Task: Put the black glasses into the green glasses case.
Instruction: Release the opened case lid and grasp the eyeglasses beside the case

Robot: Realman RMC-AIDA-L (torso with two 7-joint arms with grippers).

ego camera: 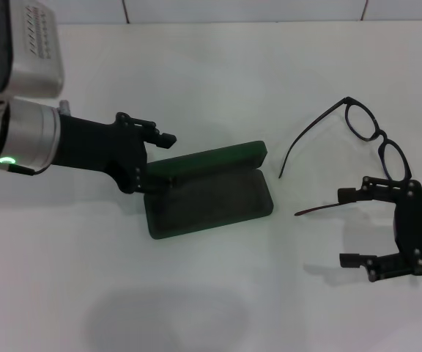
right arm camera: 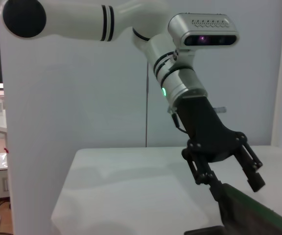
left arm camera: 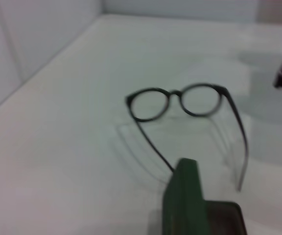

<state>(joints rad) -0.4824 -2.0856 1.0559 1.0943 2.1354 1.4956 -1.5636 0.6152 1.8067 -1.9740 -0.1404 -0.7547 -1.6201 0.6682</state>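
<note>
The left gripper (ego camera: 152,158) reaches in from nine o'clock, arm stretched low over the white table (ego camera: 211,66), its fingers straddling the raised lid of the green glasses case (ego camera: 209,188) without clearly pinching it. The case lies open at centre, its lining bare. At four o'clock the right gripper (ego camera: 349,227) hovers with fingers spread wide, holding nothing. The black glasses (ego camera: 357,139) rest unfolded on the table at two o'clock, just beyond that gripper, apart from the case.
</note>
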